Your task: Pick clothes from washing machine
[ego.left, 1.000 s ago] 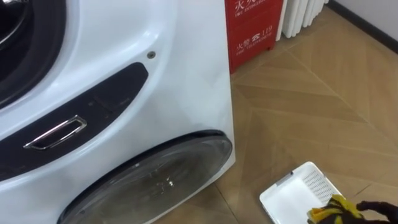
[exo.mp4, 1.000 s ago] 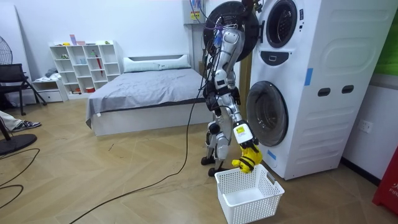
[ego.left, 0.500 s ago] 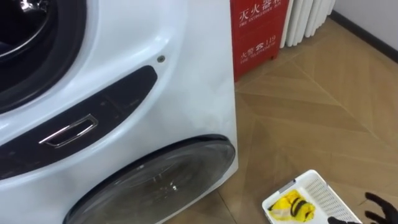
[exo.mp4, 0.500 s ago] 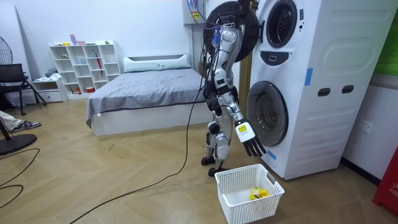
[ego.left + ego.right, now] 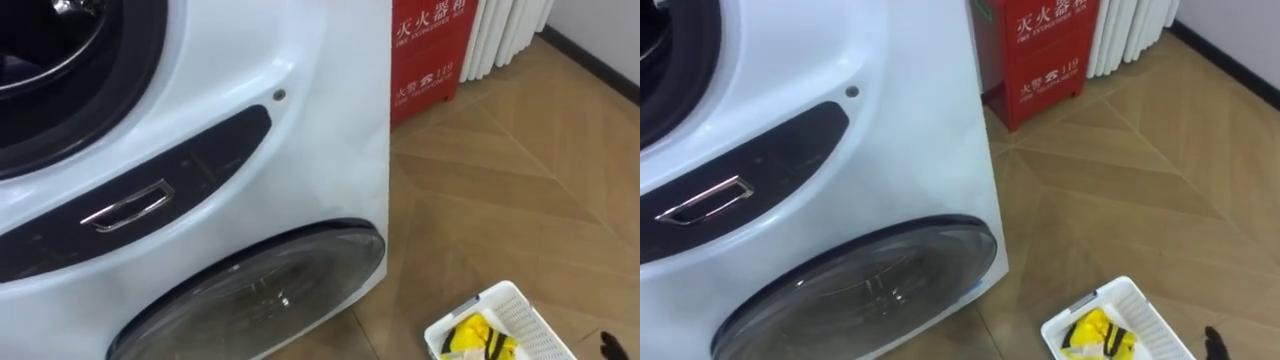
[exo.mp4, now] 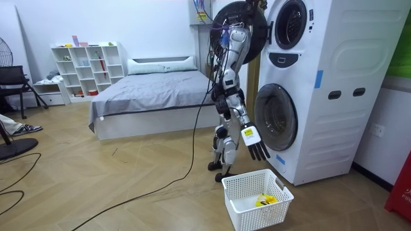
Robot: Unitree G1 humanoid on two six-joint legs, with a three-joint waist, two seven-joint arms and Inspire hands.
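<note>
Stands at the stacked washing machine [image 6: 321,96] with right hand [image 6: 259,149] spread wide, empty, touching nothing, just above the white basket [image 6: 263,217]. Sees the yellow garment [image 5: 478,340] lying inside the basket.

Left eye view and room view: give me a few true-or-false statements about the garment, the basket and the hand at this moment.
The yellow garment lies inside the white basket. True.
The right hand grips the garment. False: it hangs open above the basket, holding nothing.
The lower door of the washing machine is open. False: it is shut.
A red cabinet stands on the floor beside the machine. True.
</note>
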